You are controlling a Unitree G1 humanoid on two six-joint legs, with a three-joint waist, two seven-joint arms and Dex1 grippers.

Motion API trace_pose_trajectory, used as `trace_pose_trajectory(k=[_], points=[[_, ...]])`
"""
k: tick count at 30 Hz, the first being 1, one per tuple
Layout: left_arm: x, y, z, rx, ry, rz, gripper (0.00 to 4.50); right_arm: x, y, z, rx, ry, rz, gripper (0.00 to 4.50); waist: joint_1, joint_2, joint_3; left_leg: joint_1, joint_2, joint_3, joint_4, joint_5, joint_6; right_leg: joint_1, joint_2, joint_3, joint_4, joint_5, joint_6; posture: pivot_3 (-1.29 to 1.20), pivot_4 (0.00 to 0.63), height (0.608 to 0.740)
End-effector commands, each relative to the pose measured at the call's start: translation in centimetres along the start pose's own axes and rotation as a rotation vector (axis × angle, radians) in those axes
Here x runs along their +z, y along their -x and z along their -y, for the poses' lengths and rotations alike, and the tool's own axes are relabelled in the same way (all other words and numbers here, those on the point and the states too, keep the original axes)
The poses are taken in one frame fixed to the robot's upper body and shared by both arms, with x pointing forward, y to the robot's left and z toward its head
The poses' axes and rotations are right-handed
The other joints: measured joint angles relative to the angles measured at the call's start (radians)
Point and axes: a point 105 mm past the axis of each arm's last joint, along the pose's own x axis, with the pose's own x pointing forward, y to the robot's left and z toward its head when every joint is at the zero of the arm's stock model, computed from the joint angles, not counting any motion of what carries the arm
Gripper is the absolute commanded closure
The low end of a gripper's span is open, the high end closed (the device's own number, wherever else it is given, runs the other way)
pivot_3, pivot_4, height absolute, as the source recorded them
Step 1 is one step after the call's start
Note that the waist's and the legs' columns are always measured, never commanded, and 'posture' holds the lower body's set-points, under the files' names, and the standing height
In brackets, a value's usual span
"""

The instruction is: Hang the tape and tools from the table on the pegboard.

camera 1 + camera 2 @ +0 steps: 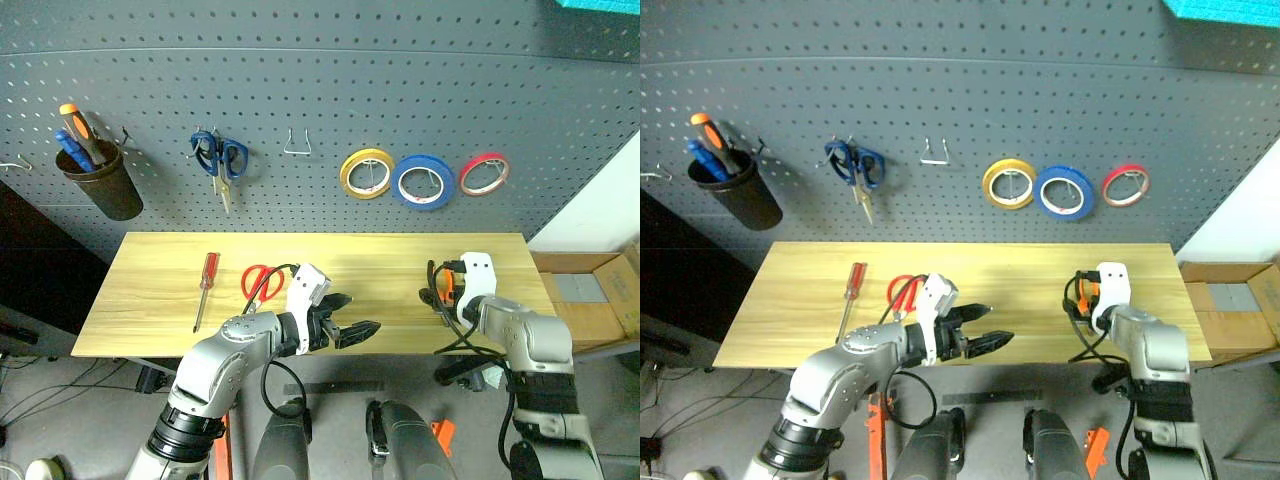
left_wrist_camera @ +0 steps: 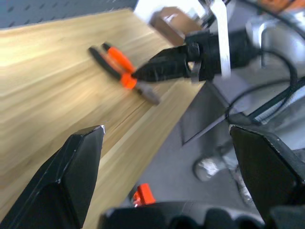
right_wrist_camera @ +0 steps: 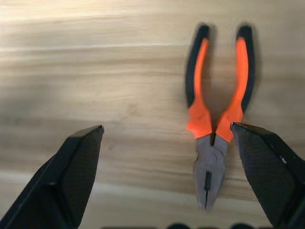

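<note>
Pegboard (image 1: 300,80) behind bench (image 1: 150,290); blue tape (image 1: 424,181) hung there between yellow ring (image 1: 366,173) and red ring (image 1: 484,173). Right gripper (image 3: 167,176) over bench near right edge, fingers apart, nothing held; pliers (image 3: 217,114) flat beneath, beside one finger. Left gripper (image 1: 352,318) apart near front edge, scissors (image 1: 262,281) just behind it.
</note>
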Motion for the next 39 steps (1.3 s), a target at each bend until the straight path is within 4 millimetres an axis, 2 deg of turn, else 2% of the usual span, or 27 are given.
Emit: trace_pose_trajectory(k=[1, 4, 9, 17, 22, 23, 28, 31, 33, 36, 37, 39], points=[[1.1, 0.5, 0.9, -0.007, -0.036, 0.038, 0.0, 0.8, -0.2, 2.1, -0.072, -0.008, -0.013, 0.07, 0.0, 0.0, 0.007, -0.002, -0.001, 0.001, 0.0, 0.0, 0.0, -0.001, 0.0, 0.002, 0.0, 0.001, 0.001, 0.03, 0.359, 0.74], [1.0, 0.8, 0.8, 0.011, -0.031, 0.037, 0.0, 0.5, -0.8, 2.5, -0.09, -0.072, -0.062, 0.07, -0.001, 0.0, 0.013, -0.009, -0.001, 0.002, -0.002, -0.007, 0.002, -0.007, 0.003, 0.004, -0.001, -0.001, 0.012, 0.04, 0.378, 0.74], [1.0, 1.2, 1.2, 0.017, -0.012, 0.04, 0.0, 0.6, -1.9, 2.5, -0.085, -0.023, -0.089, 0.07, -0.003, -0.003, 0.031, -0.009, 0.0, 0.002, -0.003, -0.016, 0.0, -0.008, 0.003, 0.004, -0.001, -0.01, 0.012, 0.06, 0.394, 0.74], [1.0, 1.7, 1.6, 0.018, 0.005, 0.035, 0.0, 0.4, -3.1, 2.3, -0.042, -0.008, -0.129, 0.07, -0.001, -0.011, 0.05, -0.008, 0.0, 0.002, -0.001, -0.017, -0.001, -0.006, 0.002, 0.004, -0.001, -0.01, 0.015, 0.09, 0.406, 0.74], [1.3, 1.6, 1.7, 0.008, 0.011, 0.043, 0.0, 1.1, -3.2, 2.6, -0.038, 0.039, -0.107, 1.61, -0.002, -0.011, 0.051, -0.006, 0.001, 0.001, -0.001, -0.017, -0.001, -0.004, 0.003, 0.004, -0.002, -0.01, 0.014, 0.08, 0.397, 0.74], [1.3, 1.6, 1.6, 0.008, 0.012, 0.045, 0.0, 1.2, -3.1, 2.7, -0.039, 0.048, -0.101, 1.79, -0.002, -0.011, 0.051, -0.006, 0.001, 0.001, -0.001, -0.017, -0.001, -0.004, 0.003, 0.004, -0.002, -0.01, 0.014, 0.08, 0.391, 0.74], [1.7, 1.5, 1.1, 0.014, 0.006, 0.06, 0.0, 2.1, -2.4, 2.4, -0.019, 0.09, -0.051, 1.8, -0.001, -0.011, 0.051, -0.007, 0.001, 0.001, -0.003, -0.017, -0.001, -0.004, 0.003, 0.004, -0.004, -0.011, 0.014, 0.08, 0.365, 0.74], [2.2, 2.4, 1.1, -0.003, 0.017, 0.099, 0.0, 4.1, -0.1, -0.3, 0.087, 0.216, 0.099, 1.8, 0.004, -0.011, 0.051, -0.008, 0.001, 0.001, -0.005, -0.017, -0.001, -0.006, 0.003, 0.004, -0.004, -0.011, 0.014, 0.08, 0.336, 0.74], [2.1, 4.0, 0.9, -0.024, 0.122, 0.138, 0.0, 5.2, 2.4, -3.6, 0.226, 0.319, 0.228, 1.8, 0.002, -0.01, 0.05, -0.012, 0.001, 0.002, -0.005, -0.017, -0.002, -0.011, 0.003, 0.004, -0.004, -0.011, 0.015, 0.08, 0.308, 0.74], [1.8, 6.9, -0.2, 0.023, 0.196, 0.166, 0.0, 4.6, 6.4, -8.4, 0.418, 0.536, 0.359, 1.8, -0.003, -0.009, 0.049, -0.024, 0.002, 0.001, -0.002, -0.016, -0.004, -0.023, 0.003, 0.004, 0.001, -0.011, 0.015, 0.08, 0.279, 0.74], [1.8, 7.7, -0.3, 0.031, 0.211, 0.17, 0.0, 4.2, 7.2, -9.3, 0.455, 0.566, 0.38, 1.8, -0.003, -0.009, 0.049, -0.025, 0.002, 0.0, -0.002, -0.014, -0.007, -0.024, 0.004, 0.003, 0.001, -0.011, 0.015, 0.09, 0.271, 0.74], [2.3, 9.8, 0.2, 0.024, 0.234, 0.191, 0.0, 4.3, 9.5, -12.4, 0.589, 0.572, 0.481, 1.8, 0.0, -0.01, 0.046, -0.025, 0.002, -0.003, -0.003, -0.013, -0.01, -0.024, 0.005, 0.0, 0.0, -0.011, 0.015, 0.12, 0.246, 0.74]])
